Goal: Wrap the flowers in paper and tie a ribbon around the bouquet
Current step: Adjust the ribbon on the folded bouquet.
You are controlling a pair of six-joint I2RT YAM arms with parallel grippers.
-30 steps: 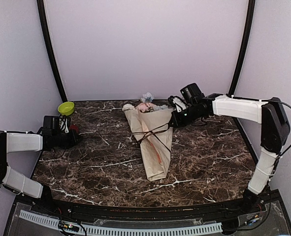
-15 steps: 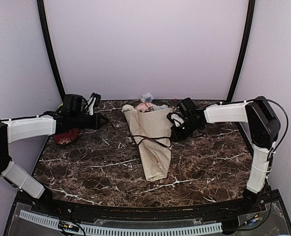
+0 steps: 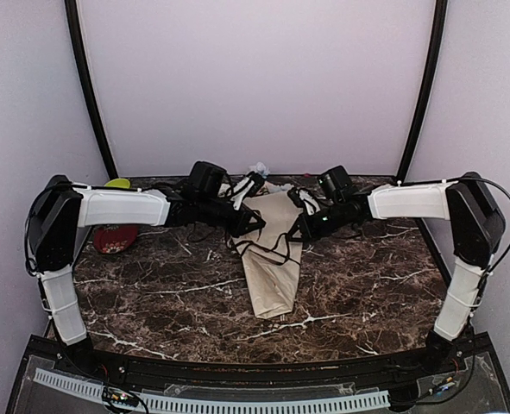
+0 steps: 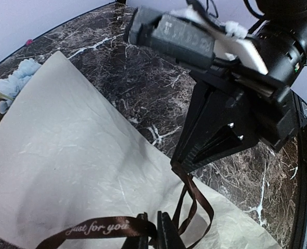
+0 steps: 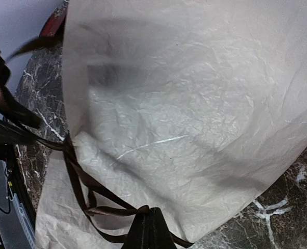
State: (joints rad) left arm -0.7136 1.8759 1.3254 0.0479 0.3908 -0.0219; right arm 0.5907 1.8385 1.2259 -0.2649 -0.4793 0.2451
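The bouquet (image 3: pixel 272 267) lies in the middle of the table, a beige paper (image 4: pixel 65 155) cone with its narrow end toward me. Pale blue and pink flowers (image 3: pixel 257 172) poke out at its far wide end, and a blue flower (image 4: pixel 15 80) shows in the left wrist view. A dark brown ribbon (image 4: pixel 96 227) printed "just for you" loops loosely over the cone. My left gripper (image 3: pixel 256 226) is slightly open around one stretch of the ribbon (image 3: pixel 272 250) on the cone's left side. My right gripper (image 3: pixel 299 233) is shut on another stretch of the ribbon (image 5: pixel 111 210) on the cone's right side, a few centimetres from the left gripper.
A lime green bowl (image 3: pixel 116 183) and a red dish (image 3: pixel 110 240) sit at the far left, behind and under my left arm. Pale walls and two black poles (image 3: pixel 89 86) close in the back and sides.
My left arm swung in from the far left edge to the bouquet and now has the ribbon between its slightly open jaws. My right gripper dropped slightly toward the cone, and the ribbon went slack.
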